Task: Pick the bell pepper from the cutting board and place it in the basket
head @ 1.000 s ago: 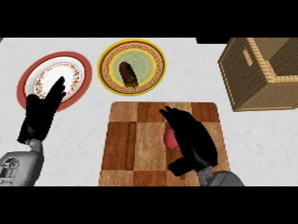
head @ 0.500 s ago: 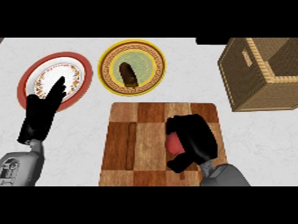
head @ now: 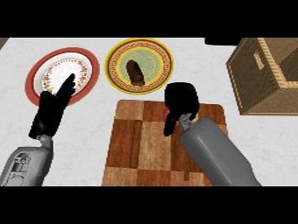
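On counter (head: 86,131): two plates (head: 31,83) (head: 116,65), one basket (head: 261,83)

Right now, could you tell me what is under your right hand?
A red sliver of the bell pepper shows over the cutting board; the right hand covers the rest.

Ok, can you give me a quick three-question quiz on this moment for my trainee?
1. True or false: the bell pepper is not yet in the basket.
2. Which hand is curled round it, above the cutting board?
3. The brown item lies on: A) the cutting board B) the yellow-rimmed plate C) the basket.
Key: 1 true; 2 the right hand; 3 B.
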You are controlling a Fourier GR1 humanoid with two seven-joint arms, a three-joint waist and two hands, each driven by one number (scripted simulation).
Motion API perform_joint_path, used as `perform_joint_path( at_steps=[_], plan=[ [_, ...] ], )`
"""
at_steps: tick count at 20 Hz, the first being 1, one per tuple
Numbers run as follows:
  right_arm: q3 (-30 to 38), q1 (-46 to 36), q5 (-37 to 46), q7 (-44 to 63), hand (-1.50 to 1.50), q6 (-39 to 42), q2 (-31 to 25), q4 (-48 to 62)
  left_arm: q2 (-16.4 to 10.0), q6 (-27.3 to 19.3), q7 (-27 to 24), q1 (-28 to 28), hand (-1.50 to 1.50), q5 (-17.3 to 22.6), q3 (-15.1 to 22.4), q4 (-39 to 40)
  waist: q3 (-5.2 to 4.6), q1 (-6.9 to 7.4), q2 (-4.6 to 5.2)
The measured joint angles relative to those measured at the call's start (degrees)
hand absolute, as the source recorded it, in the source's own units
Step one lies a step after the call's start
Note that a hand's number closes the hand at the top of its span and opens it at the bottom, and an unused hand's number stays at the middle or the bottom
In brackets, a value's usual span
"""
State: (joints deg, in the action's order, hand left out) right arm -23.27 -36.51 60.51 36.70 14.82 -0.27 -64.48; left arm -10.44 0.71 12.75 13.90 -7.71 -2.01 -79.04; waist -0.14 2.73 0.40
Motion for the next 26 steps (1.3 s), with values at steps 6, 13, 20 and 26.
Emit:
perform_joint_path(
  at_steps=[6, 13, 20, 26],
  plan=[
    [-1.0, -10.2, -6.3, 2.9, 1.5, -7.9, 0.2, 8.8, -0.8, 1.2, 0.8, -0.7, 0.0, 0.6, -0.6, -1.0, 0.12, -0.2, -0.02],
    [0.8, -15.6, -16.9, 8.2, 1.5, -17.5, 0.3, 0.7, -0.5, 0.4, 1.0, -0.2, 0.0, 0.2, -0.8, -0.5, 0.16, -0.97, -0.37],
    [6.6, -25.8, -18.8, 16.4, 1.5, -21.4, 0.0, -7.9, -0.7, 0.4, 1.0, -0.6, 0.0, 0.4, -1.7, -0.1, 0.12, -2.1, -0.61],
    [12.8, -35.3, -18.2, 21.3, 1.5, -17.5, -2.0, -10.7, -0.8, 0.5, -0.2, -1.5, 0.0, 0.4, -2.1, 0.2, 0.11, -2.44, -0.6]
  ],
)
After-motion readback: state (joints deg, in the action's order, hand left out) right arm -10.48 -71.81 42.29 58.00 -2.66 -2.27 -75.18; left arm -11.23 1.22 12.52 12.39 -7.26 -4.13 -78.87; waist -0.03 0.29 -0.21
